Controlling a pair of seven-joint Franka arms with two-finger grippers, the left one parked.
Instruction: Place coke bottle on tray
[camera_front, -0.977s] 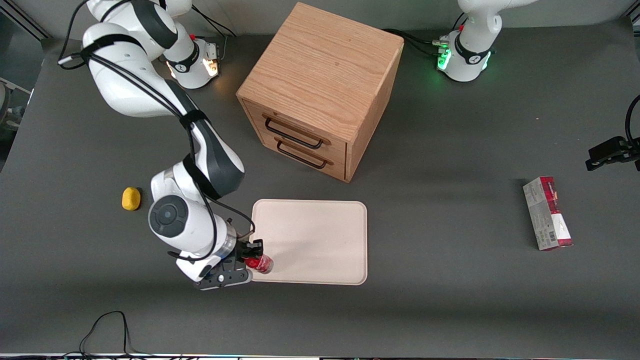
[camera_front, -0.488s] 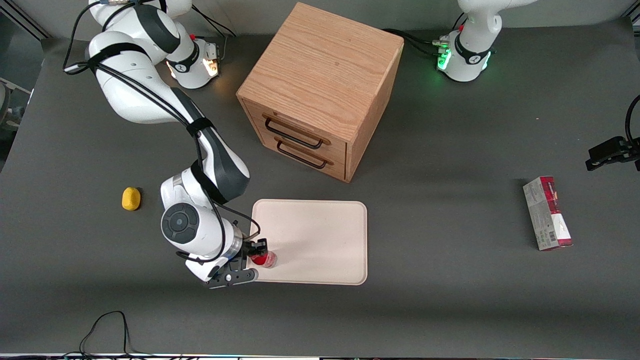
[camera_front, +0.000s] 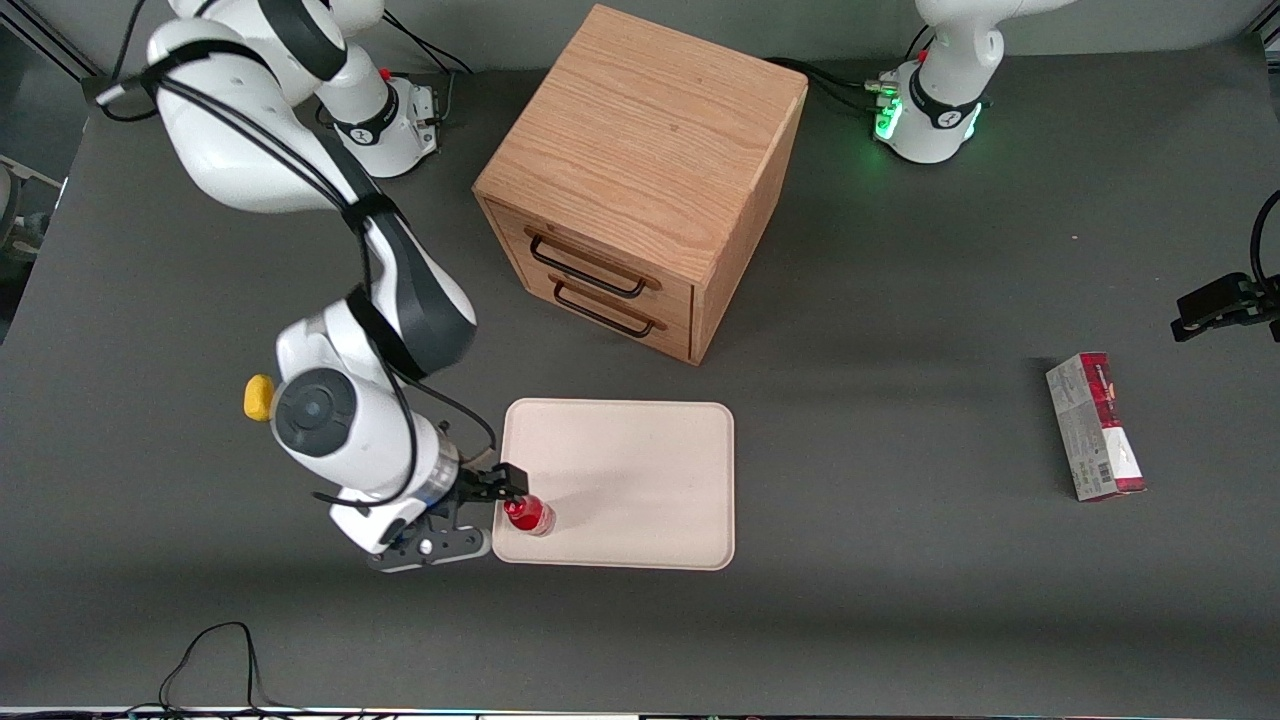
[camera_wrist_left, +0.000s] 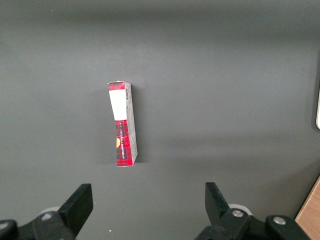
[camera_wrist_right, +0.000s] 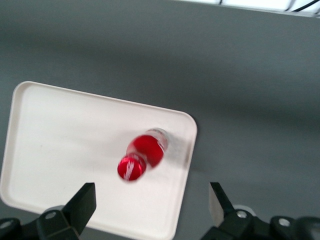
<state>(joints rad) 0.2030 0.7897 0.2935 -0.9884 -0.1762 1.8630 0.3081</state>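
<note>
Since the earlier frame the gripper (camera_front: 492, 497) has let go and risen, fingers wide, leaving the bottle (camera_front: 527, 515) upright on the tray (camera_front: 640, 470), so withdraw straight upward without brushing its cap.

Dark grey table (camera_front: 900, 620). On it, a wooden cabinet (camera_front: 640, 150), set askew, farther from the front camera than everything else here. Two drawers, both shut, one above the other, each with a dark wire handle (camera_front: 590, 268). Toward the parked arm's end, well apart from the cabinet, a red-and-grey carton (camera_front: 1094, 426) (camera_wrist_left: 123, 123), lying flat; white panel at one end, red plaid print at the other. Toward the working arm's end, a small yellow lump (camera_front: 257, 398), partly hidden. Nearest the front camera, a black cable (camera_front: 212, 628) looped at the table's edge.
</note>
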